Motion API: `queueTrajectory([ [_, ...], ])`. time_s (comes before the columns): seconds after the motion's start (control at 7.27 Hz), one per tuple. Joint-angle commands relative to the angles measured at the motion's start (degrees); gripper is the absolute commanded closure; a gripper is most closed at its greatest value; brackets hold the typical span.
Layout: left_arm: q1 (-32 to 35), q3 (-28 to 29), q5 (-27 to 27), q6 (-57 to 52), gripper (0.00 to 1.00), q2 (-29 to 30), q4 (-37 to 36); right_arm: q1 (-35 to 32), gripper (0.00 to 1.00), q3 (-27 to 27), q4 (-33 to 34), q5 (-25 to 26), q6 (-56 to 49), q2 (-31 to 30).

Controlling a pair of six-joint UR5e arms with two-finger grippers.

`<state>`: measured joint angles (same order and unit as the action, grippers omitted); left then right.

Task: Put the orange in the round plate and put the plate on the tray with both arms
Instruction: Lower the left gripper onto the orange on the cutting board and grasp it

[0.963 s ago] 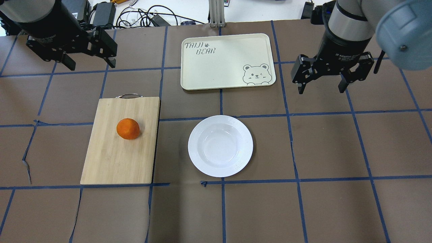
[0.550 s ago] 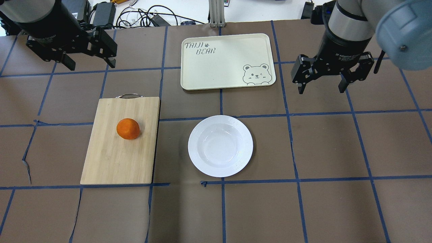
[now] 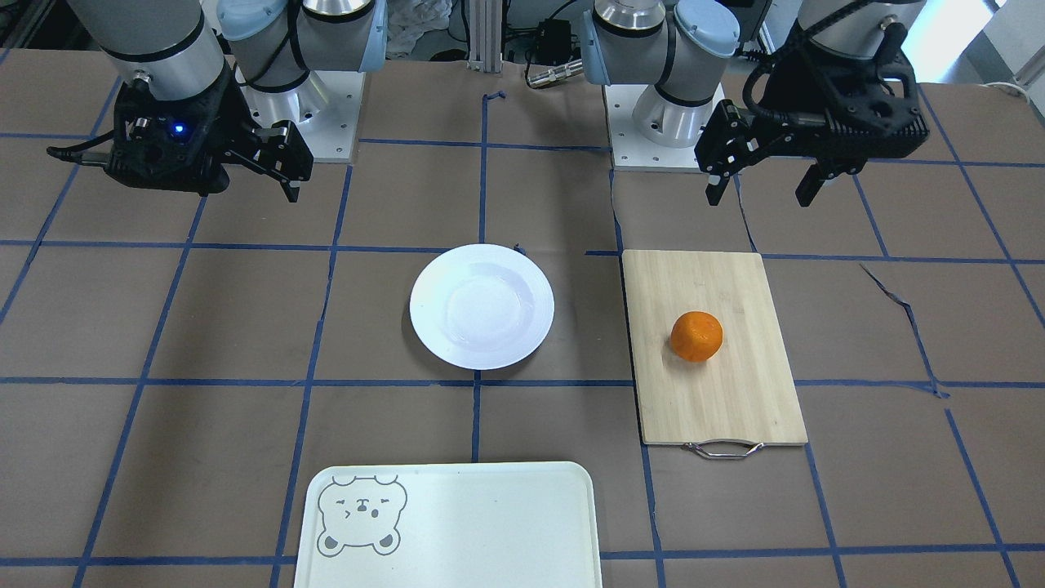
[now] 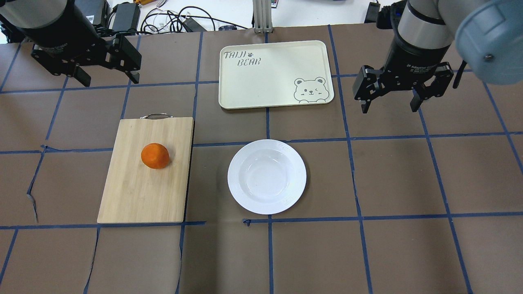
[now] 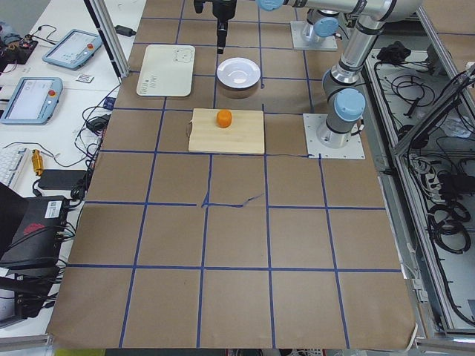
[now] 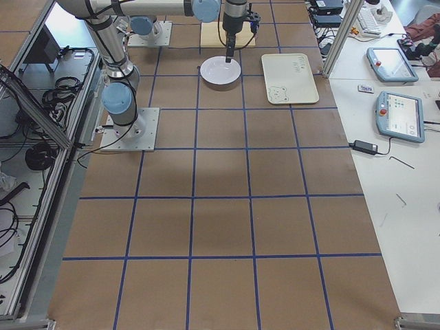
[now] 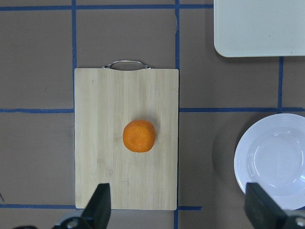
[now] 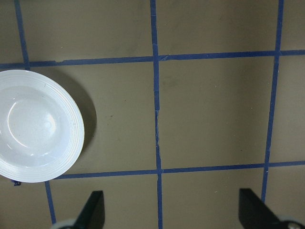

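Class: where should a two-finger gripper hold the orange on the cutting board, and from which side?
Across its widest middle, straight down from above: the orange is round and sits free on the flat bamboo cutting board, so fingers can close on opposite sides. The open left gripper is nearer.

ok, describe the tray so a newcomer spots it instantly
On the brown table, look at the edge farthest from the robot, just beyond the white round plate. The tray is the pale cream rectangle there; unlike the bamboo cutting board, it has a line-drawn bear face in one corner.
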<state>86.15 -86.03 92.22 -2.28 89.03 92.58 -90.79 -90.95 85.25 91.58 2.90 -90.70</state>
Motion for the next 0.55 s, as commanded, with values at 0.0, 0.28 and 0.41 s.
queueTrajectory([
  [0.0, -1.5, -4.2, 0.2, -1.1, 0.0, 4.7, -1.2, 0.0, 0.0, -0.2, 0.0, 0.3, 0.0, 0.1],
  [0.28, -1.6, -12.7, 0.2, -1.8, 0.0, 11.7, -13.6, 0.0, 0.0, -0.5, 0.0, 0.4, 0.1, 0.1],
  [0.41, -1.8, -16.5, 0.4, -2.2, 0.0, 14.3, -21.0, 0.0, 0.0, -0.4, 0.0, 0.4, 0.1, 0.1],
])
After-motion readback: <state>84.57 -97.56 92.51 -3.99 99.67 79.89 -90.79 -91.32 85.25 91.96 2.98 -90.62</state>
